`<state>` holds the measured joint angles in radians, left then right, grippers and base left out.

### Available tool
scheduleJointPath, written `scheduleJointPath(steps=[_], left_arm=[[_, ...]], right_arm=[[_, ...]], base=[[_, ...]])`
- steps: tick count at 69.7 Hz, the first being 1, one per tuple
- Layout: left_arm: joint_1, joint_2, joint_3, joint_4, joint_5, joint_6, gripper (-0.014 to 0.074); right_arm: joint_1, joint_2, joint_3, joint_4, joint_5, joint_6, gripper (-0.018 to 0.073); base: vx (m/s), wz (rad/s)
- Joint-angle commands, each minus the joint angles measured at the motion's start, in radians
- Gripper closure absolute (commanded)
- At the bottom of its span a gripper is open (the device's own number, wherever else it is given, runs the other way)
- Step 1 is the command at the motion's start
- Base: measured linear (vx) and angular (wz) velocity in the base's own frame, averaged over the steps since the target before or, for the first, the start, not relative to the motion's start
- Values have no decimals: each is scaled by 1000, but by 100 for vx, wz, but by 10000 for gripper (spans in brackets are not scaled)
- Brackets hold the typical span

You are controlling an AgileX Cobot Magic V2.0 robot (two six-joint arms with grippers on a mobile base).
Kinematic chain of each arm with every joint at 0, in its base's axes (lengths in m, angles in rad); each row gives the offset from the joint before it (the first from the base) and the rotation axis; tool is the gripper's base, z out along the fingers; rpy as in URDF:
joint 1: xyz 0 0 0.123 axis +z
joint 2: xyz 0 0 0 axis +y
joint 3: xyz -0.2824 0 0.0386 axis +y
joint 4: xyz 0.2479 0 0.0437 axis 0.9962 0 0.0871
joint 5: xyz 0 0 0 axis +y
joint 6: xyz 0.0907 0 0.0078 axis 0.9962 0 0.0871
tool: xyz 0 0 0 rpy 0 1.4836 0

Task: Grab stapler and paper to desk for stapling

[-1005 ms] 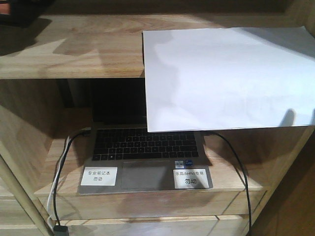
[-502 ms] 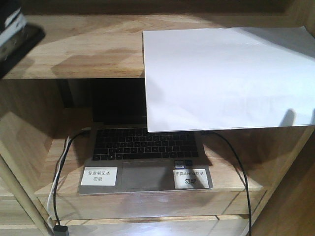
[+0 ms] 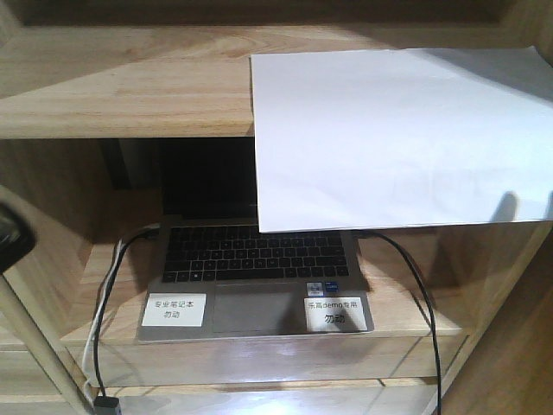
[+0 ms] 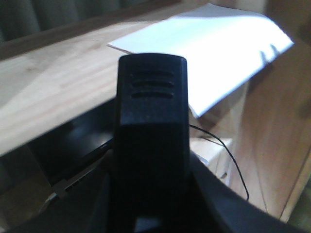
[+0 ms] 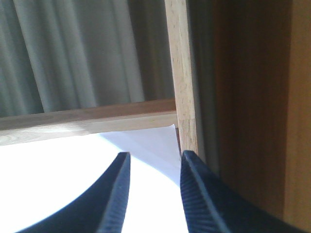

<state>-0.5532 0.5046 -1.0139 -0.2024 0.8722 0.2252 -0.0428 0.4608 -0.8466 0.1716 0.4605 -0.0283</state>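
At far left, our left gripper (image 4: 150,208) is clamped around the black stapler (image 4: 150,97), held off the wooden shelf (image 3: 130,86), likely ready to carry. Below the shelf sits an open laptop (image 3: 255,259). To the right, the white paper (image 3: 397,138) overhangs the shelf's front, offering an edge to grasp. Our right gripper (image 5: 153,189) hovers in front of its near edge, fingers spread, holding nothing.
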Motion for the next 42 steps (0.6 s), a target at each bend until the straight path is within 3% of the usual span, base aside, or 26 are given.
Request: scheduleJointPath(steps=[1,23,42], left_arm=[[-5,-55,-5,-26,-100,13,603],[-5,-239,73,-26,-90,13,603],[-5,-287,76,-26,-67,11,603]], right_arm=[[-7,15,-29,4,-71,-7,321],[-7,15,-29,4,-71,-7,321],[-7,15,-29,4,-71,-7,321]], base=[[0,0],[0,0],[0,0]])
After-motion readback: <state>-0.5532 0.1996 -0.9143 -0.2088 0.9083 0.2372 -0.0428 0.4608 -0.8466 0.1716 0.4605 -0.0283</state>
